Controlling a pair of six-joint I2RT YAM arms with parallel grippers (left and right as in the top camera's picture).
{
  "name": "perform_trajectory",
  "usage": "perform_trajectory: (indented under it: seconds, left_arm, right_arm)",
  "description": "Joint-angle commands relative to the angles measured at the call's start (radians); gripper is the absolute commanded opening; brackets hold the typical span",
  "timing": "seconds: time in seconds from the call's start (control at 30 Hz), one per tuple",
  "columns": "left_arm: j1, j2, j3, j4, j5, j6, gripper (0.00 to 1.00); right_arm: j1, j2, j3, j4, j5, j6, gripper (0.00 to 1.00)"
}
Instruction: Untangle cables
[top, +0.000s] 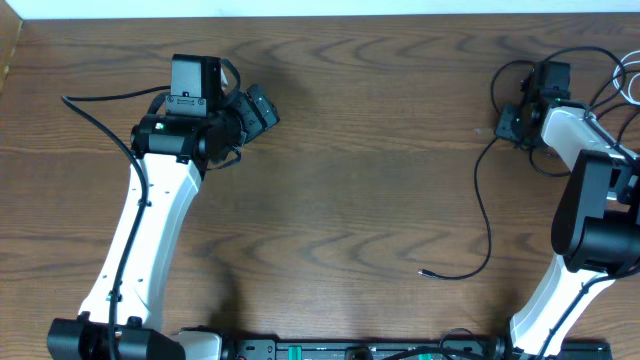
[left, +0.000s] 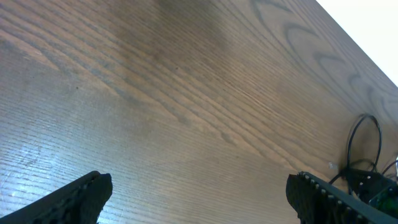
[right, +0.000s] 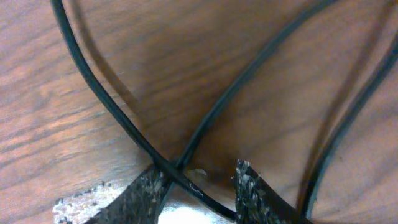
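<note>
A thin black cable (top: 487, 225) runs from the tangle at the far right down to a loose plug end near the table's front. In the right wrist view two black cable strands (right: 99, 99) cross just at my finger tips. My right gripper (top: 508, 122) is down on the table at that tangle. Its fingers (right: 199, 177) are partly closed, with one strand running between them and a gap left on both sides. My left gripper (top: 262, 108) is open and empty over bare wood (left: 199, 186), far from the cables. A black loop (left: 364, 134) shows far off.
White cable loops (top: 630, 75) lie at the far right edge beside the right arm. The right arm's own black wiring (top: 520, 75) arcs near its wrist. The table's back edge (top: 320, 14) runs along the top.
</note>
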Motion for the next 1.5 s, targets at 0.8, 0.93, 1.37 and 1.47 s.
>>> perform_trajectory:
  seconds: [0.8, 0.93, 1.37, 1.47]
  left_arm:
    - [0.003, 0.009, 0.004, 0.0, -0.007, -0.001, 0.95]
    - [0.003, 0.009, 0.004, 0.0, -0.007, -0.001, 0.95]
    - [0.003, 0.009, 0.004, 0.0, -0.007, -0.001, 0.95]
    - [0.003, 0.009, 0.004, 0.0, -0.007, -0.001, 0.95]
  right_arm:
    - [-0.051, 0.034, 0.12, -0.157, 0.086, 0.145, 0.01]
    - [-0.147, -0.002, 0.337, -0.311, 0.029, 0.105, 0.01]
    - [-0.442, -0.017, 0.876, -0.64, -0.01, 0.037, 0.01]
    - [-0.457, -0.013, 0.853, -0.652, -0.012, 0.037, 0.3]
